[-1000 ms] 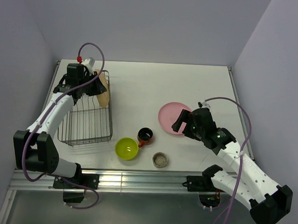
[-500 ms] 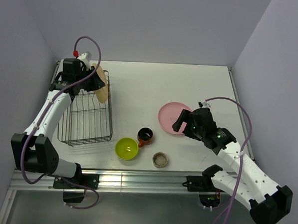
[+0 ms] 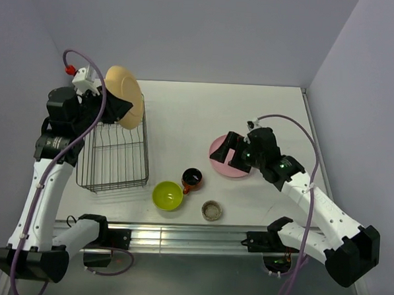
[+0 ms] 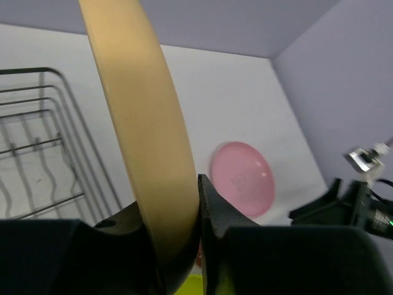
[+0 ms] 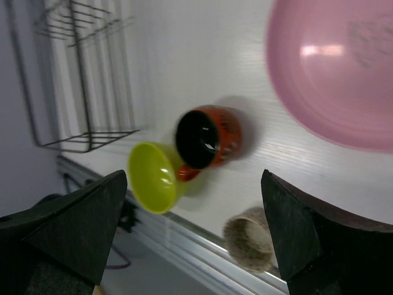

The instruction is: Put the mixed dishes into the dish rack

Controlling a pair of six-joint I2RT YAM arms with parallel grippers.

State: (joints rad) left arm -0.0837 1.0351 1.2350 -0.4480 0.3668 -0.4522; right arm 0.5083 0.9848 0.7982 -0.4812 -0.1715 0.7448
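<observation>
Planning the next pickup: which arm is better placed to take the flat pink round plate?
Right. The right gripper hangs open over the pink round plate; the left gripper is shut on the yellow-orange round plate by the black wire dish rack.

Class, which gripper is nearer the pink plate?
Right. The right gripper is at the pink plate; the left gripper, gripping the yellow plate, is by the dish rack.

Two plates, counted: one yellow plate (image 3: 124, 96), one pink plate (image 4: 241, 178). One green bowl (image 3: 167, 195). One red mug (image 3: 192, 179) with dark inside. One grey cup (image 3: 211, 210). One black wire rack (image 3: 146, 159).
</observation>
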